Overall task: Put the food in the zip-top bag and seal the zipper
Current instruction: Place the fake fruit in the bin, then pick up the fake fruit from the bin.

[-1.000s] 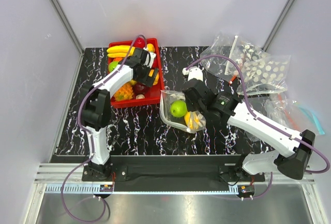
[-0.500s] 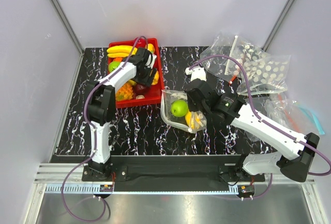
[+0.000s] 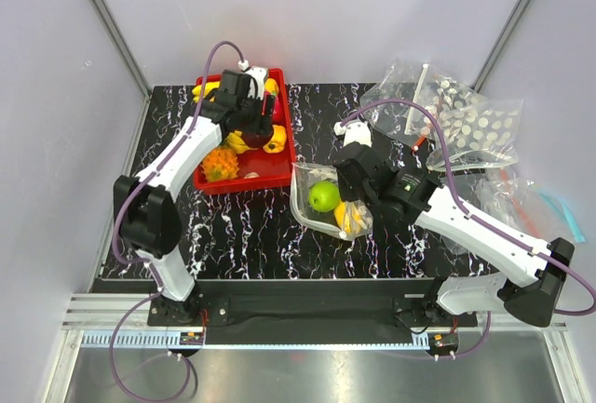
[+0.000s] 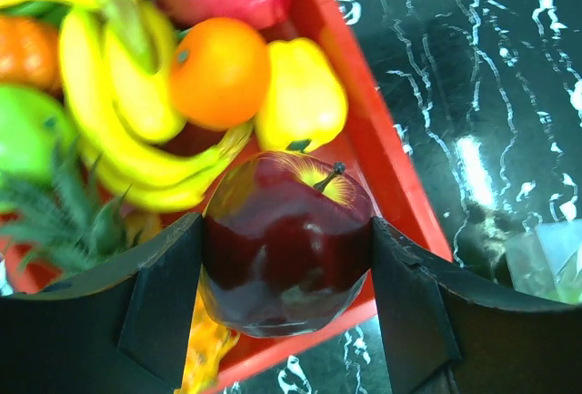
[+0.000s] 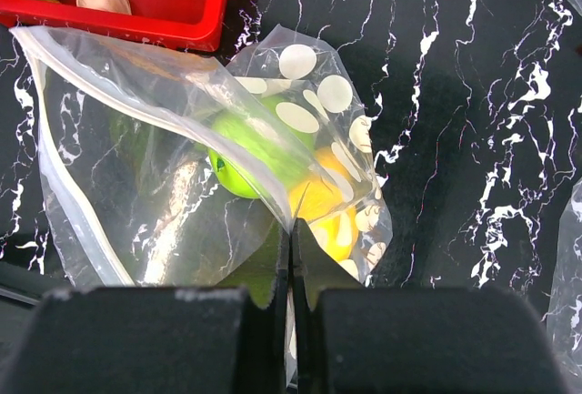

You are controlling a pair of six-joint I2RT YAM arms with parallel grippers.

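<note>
Bag (image 5: 182, 166) is still hanging pinched in the right claw (image 5: 291, 262); left claw (image 4: 286, 298) is now gripping a red apple (image 4: 284, 230) over the tray (image 4: 373, 139).

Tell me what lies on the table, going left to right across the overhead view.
A red tray of toy fruit → the zip-top bag holding a green apple → a heap of spare dotted bags.

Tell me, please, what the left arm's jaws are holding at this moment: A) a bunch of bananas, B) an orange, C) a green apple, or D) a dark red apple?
D: the left wrist view shows a dark red apple clamped between the left jaws, above the red tray.
</note>
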